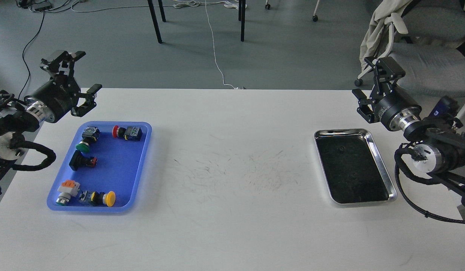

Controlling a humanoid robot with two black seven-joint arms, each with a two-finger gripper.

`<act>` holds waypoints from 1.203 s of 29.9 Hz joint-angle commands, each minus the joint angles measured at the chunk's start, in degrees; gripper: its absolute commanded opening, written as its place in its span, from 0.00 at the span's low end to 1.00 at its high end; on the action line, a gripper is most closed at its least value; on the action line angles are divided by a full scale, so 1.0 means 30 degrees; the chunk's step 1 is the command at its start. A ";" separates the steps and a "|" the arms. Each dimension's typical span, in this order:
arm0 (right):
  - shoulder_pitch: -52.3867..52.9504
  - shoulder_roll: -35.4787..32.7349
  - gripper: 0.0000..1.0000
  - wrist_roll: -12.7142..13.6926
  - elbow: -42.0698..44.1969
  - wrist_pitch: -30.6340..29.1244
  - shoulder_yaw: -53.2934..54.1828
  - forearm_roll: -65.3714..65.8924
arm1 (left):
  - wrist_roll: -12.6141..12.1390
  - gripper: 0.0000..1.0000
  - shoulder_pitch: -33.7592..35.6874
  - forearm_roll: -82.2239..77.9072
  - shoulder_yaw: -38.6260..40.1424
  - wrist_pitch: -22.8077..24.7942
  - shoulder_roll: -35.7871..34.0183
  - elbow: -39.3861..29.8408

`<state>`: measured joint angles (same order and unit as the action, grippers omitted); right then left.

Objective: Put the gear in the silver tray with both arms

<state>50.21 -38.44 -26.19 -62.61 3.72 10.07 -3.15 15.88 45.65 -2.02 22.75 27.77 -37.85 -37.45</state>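
Observation:
The silver tray (381, 162) lies empty on the right of the white table (232, 226), its dark bottom bare. Several push-button switch parts lie in a blue plastic tray (116, 169) on the left: a red-capped one (121, 131), a green-capped one (84, 145), a black one (80, 161), an orange-and-white one (67, 190) and a yellow-capped one (104, 197). My left gripper (87, 71) is open and empty, above the table's back edge behind the blue tray. My right gripper (368, 77) is open and empty, behind the silver tray's far right corner.
Beyond the table is grey floor with black table legs (155, 22) and a white cable (213, 45). A chair with cloth draped over it (379, 26) stands at the back right, close behind my right arm.

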 commanded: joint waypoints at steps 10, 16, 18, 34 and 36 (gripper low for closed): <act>-0.0535 0.1474 0.99 -0.0177 0.0539 0.0166 0.2471 -0.0268 | 0.0010 0.99 -0.0189 0.2022 0.0238 -0.0411 0.0079 -0.0026; -0.0565 0.2470 0.99 -0.0090 0.1240 0.0283 0.3497 -0.0297 | 0.0099 0.99 -0.0218 0.2724 0.0969 -0.0468 0.0108 -0.0026; -0.0565 0.2909 0.99 -0.0089 0.1593 0.0283 0.3527 -0.0327 | 0.0099 0.99 -0.0218 0.2842 0.1058 -0.0585 0.0195 -0.0026; -0.0564 0.5663 0.99 0.0116 0.3613 0.1690 0.3967 -0.0268 | -0.0165 0.99 -0.0511 0.3282 0.1146 -0.0702 0.0752 -0.0026; -0.0506 0.5636 0.99 0.0261 0.3703 0.1515 0.3792 -0.0297 | -0.0310 0.99 -0.0482 0.3253 0.1146 -0.0586 0.0782 -0.0026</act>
<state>48.55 -21.95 -25.91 -52.34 8.73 22.12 -4.00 15.43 44.15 7.79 26.27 25.85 -35.64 -37.53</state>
